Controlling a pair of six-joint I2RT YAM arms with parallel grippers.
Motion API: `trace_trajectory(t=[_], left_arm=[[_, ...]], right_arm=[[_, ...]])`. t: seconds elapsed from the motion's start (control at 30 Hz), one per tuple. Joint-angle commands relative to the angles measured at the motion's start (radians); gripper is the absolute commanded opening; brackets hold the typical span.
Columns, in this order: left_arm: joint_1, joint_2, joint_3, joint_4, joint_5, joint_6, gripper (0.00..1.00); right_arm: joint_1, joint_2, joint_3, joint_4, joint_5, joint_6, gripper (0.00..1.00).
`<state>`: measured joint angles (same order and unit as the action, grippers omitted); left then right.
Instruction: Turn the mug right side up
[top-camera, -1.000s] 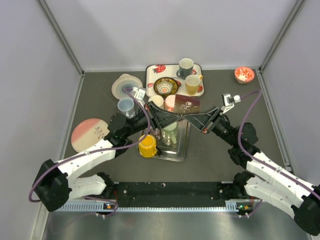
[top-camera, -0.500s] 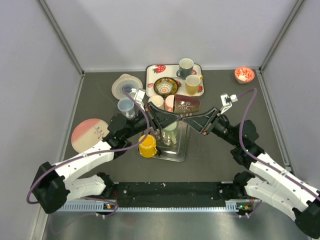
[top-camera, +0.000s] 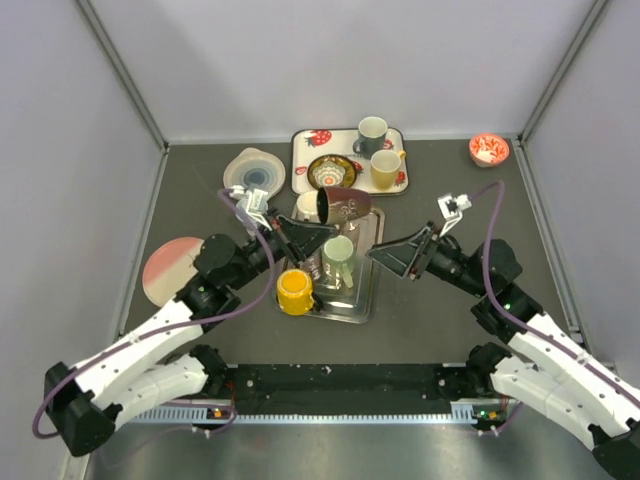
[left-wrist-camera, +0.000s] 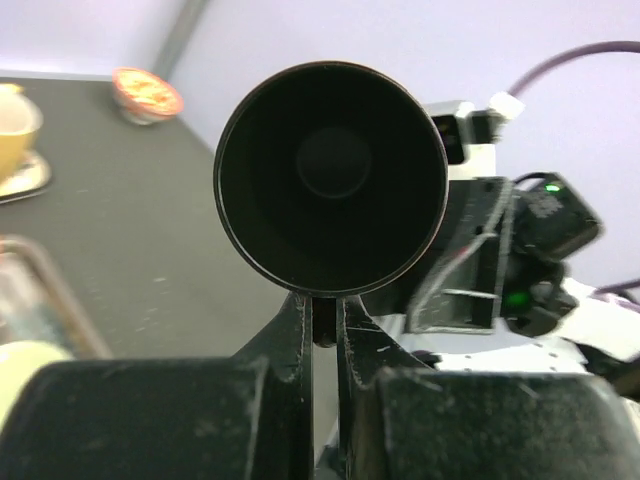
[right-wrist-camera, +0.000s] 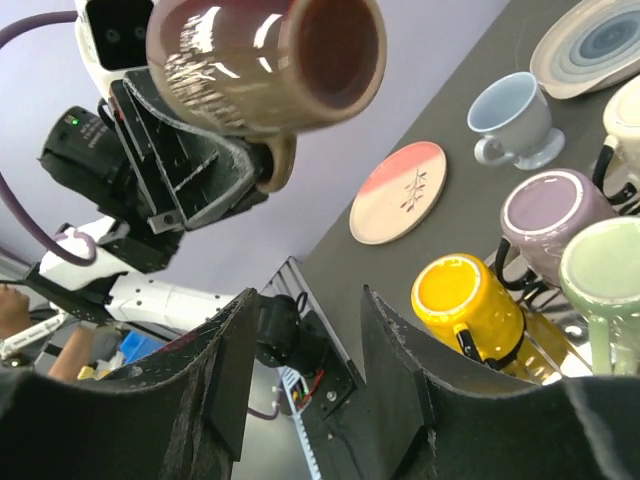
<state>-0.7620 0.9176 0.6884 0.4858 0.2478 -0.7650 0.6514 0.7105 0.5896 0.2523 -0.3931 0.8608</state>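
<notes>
Overhead, the maroon mug (top-camera: 348, 205) lies on its side in the air above the far end of the metal tray (top-camera: 350, 316). The left gripper (top-camera: 315, 226) is clamped on its handle. The right gripper (top-camera: 392, 256) is spread, just right of the tray.

Left wrist: the mug's mouth faces the camera, fingers pinching the handle beneath.

Right wrist: mug tipped sideways, own fingers apart and empty.

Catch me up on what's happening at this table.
The left gripper holds the maroon mug by its handle, raised near the far end of the metal tray. The mug lies on its side, mouth facing sideways, so it is not yet upright. The right gripper hovers open and empty by the tray's right edge.
</notes>
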Motion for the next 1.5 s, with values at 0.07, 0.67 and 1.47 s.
trace_trajectory(t=[0.07, 0.67, 1.47], left_arm=[[0.0, -0.2, 0.114, -0.475, -0.35, 0.299, 0.0], [0.024, -0.175, 0.234, -1.251, -0.865, 0.326, 0.0], [0.555, 0.278, 0.209, -1.043, -0.524, 0.392, 0.0]], right_arm=[[0.002, -0.112, 0.079, -0.249, 0.057, -0.16, 0.45], [0.002, -0.217, 0.064, -0.458, 0.151, -0.256, 0.44], [0.002, -0.213, 0.058, -0.49, 0.163, -0.307, 0.44]])
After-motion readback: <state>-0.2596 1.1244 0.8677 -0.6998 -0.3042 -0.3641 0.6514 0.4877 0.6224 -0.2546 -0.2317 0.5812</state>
